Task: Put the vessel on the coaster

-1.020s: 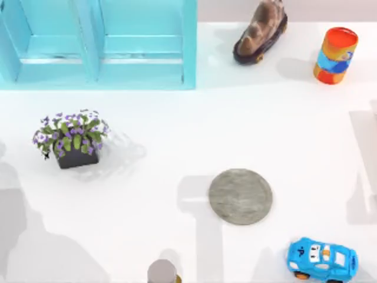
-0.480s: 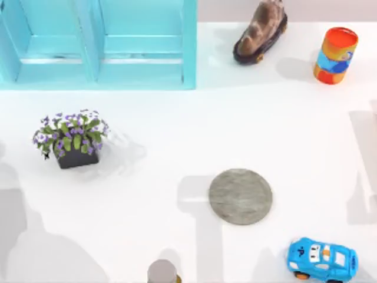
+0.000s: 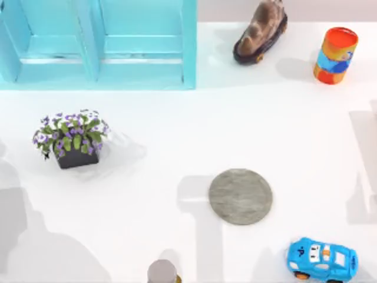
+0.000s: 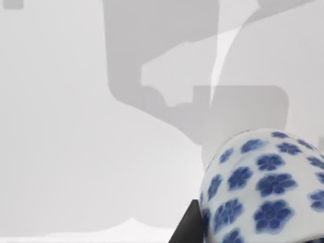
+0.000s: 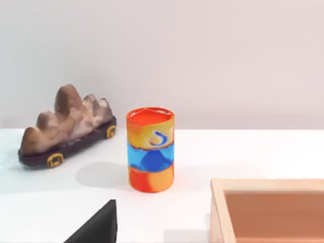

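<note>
Coaster point(image 3: 240, 196): flat grey stone disc, bare, on the white table point(image 3: 177, 135) right of centre, toy car point(image 3: 321, 259) near its lower right. Vessel point(image 4: 263, 187): white cup with blue flower print, close before the left wrist camera, over the table. Grip state: left gripper holding the cup, right gripper empty. Orange-and-blue can point(image 5: 150, 149): upright, beside rock ornament point(image 5: 66, 126).

Coaster point(image 3: 240, 196) mid-table, toy car point(image 3: 321, 258) to its front right, plant point(image 3: 73, 138) far left.

Top cam looks straight down on the white table point(image 3: 177, 135). Left wrist cam sits right up against the vessel point(image 4: 263, 192). Right wrist cam faces the orange-and-blue can point(image 5: 150, 149) sideways, which the top cam catches too.
</note>
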Controlling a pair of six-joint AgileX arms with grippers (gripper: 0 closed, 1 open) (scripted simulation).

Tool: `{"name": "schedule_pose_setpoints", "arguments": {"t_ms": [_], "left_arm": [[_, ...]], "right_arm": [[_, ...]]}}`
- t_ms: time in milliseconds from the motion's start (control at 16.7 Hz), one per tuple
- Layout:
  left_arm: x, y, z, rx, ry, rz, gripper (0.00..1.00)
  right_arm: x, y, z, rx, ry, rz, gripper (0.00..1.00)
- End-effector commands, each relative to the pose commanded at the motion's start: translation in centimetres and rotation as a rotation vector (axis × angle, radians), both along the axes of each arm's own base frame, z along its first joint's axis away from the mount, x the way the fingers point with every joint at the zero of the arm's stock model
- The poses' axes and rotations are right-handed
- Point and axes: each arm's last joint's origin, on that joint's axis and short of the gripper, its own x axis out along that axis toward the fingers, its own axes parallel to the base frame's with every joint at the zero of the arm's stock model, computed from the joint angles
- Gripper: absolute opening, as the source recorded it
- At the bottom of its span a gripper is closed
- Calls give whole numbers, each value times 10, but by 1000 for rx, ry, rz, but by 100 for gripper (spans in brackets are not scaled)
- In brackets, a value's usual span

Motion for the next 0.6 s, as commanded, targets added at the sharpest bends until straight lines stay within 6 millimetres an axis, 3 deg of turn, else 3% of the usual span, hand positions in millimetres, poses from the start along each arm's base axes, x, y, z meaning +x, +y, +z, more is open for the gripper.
{"name": "schedule_pose_setpoints", "arguments": {"t_ms": [180, 300, 420, 600], "left_arm": [[18, -20, 14, 26, -30, -15, 0], [39, -47, 33, 54, -86, -19, 0], [64, -85, 59, 71, -171, -3, 0], [91, -162, 100, 30, -295, 67, 0]], "right_arm": [[0, 0, 0, 0, 0, 0, 100], [0, 0, 0, 0, 0, 0, 100], [0, 0, 0, 0, 0, 0, 100], [0, 0, 0, 0, 0, 0, 100]]}}
